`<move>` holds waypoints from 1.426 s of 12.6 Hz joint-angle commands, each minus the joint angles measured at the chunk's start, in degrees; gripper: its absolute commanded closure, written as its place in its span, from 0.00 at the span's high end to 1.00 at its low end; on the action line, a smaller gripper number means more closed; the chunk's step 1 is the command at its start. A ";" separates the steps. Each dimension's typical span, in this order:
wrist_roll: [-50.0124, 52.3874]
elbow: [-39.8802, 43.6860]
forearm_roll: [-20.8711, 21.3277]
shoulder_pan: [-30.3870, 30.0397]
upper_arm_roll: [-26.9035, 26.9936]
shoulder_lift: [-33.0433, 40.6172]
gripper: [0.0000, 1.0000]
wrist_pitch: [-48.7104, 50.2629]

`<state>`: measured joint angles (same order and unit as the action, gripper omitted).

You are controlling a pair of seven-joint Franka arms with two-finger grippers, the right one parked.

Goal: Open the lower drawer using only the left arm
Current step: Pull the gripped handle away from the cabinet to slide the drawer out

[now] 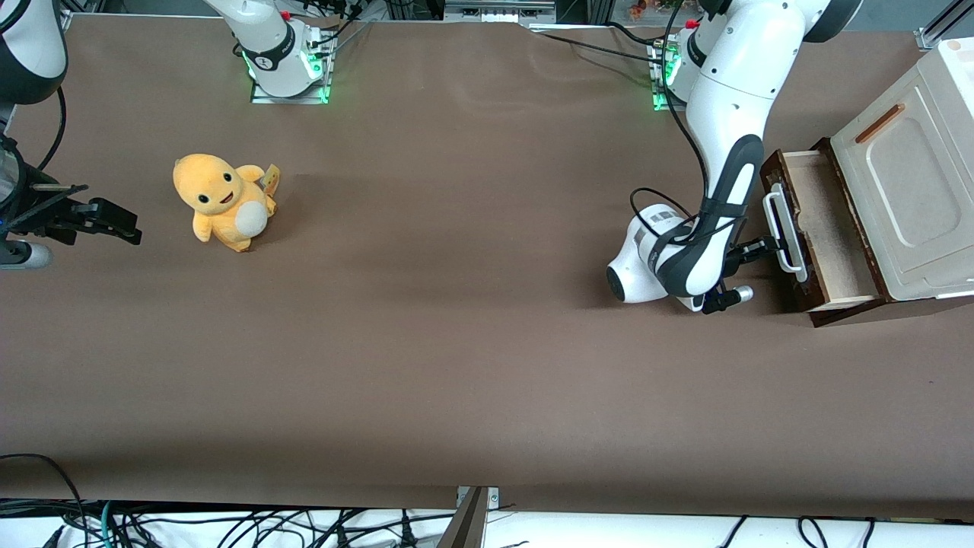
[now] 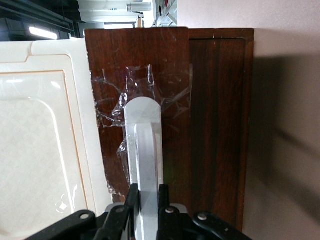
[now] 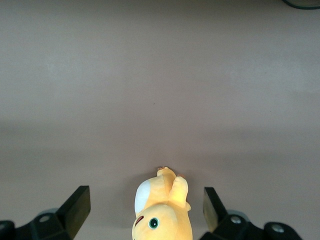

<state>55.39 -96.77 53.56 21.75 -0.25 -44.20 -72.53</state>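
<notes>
Front view: lower drawer (image 1: 829,228) pulled partway out, pale inside bare, at working arm's table edge. Gripper (image 2: 148,200) clamped on white loop handle (image 2: 144,145).

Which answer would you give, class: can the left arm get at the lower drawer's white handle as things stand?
Very likely yes: the left arm's gripper is shut on the white handle of the lower drawer, which stands pulled out; nothing blocks it.
</notes>
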 commanded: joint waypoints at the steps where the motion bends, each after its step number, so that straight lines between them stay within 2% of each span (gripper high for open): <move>1: -1.87 0.89 -3.37 1.19 -0.02 0.34 0.10 1.69; 7: -2.05 0.89 -3.81 1.19 -0.02 0.52 0.10 1.69; 10: -1.96 0.89 -3.81 1.19 -0.02 0.34 0.15 1.69; 11: -2.04 0.89 -3.81 1.19 -0.02 0.34 0.26 1.69; 12: -2.05 0.89 -3.81 1.10 -0.02 0.34 0.47 1.60; 13: -2.13 0.89 -3.81 1.01 -0.02 0.34 0.76 1.52; 14: -2.13 0.89 -3.81 0.84 -0.02 0.34 0.92 1.25; 15: -2.05 0.89 -3.90 0.75 -0.02 0.34 1.00 1.16; 18: -2.13 1.76 -5.22 0.84 -0.10 0.78 1.00 1.16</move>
<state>54.67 -96.32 50.38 22.12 -0.67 -44.19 -72.07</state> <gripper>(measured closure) 0.075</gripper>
